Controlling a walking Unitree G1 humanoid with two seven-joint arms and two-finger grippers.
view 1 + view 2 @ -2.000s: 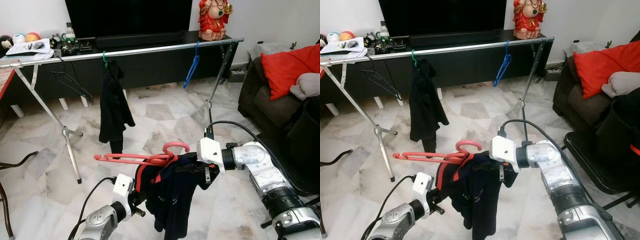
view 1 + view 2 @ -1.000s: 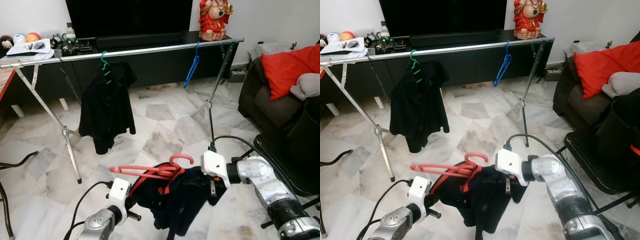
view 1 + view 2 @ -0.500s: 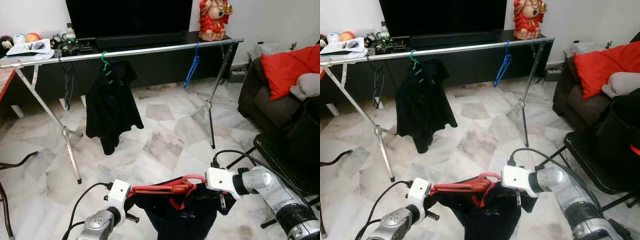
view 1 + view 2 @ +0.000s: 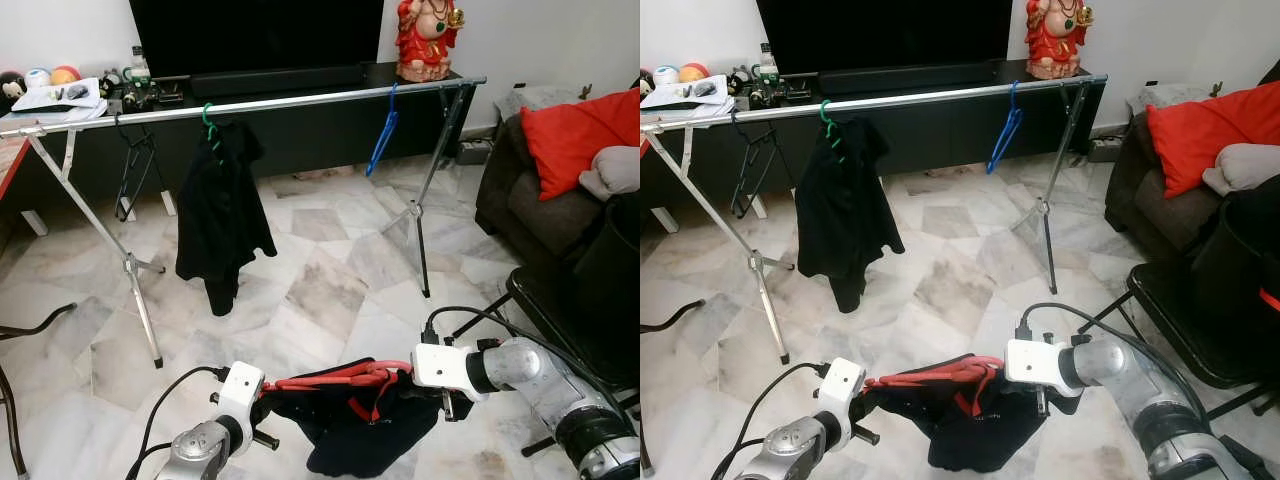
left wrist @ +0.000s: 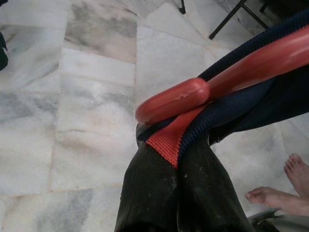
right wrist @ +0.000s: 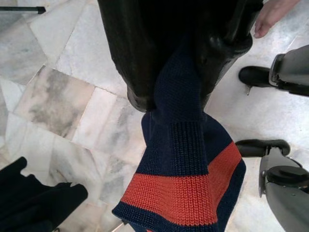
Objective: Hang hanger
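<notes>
Both grippers, left (image 4: 262,390) and right (image 4: 440,392), pinch the navy knit garment with red trim (image 4: 352,430) draped on the red plastic hanger (image 4: 335,378) low over the marble floor (image 4: 330,290), so I'd lift level, hook upright, toward the long silver clothes rail (image 4: 300,100)

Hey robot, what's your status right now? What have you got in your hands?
Left hand and right hand both shut on navy sweater, held low. Red hanger inside it, not on rail yet. Black garment hangs there; bare foot close by.
</notes>
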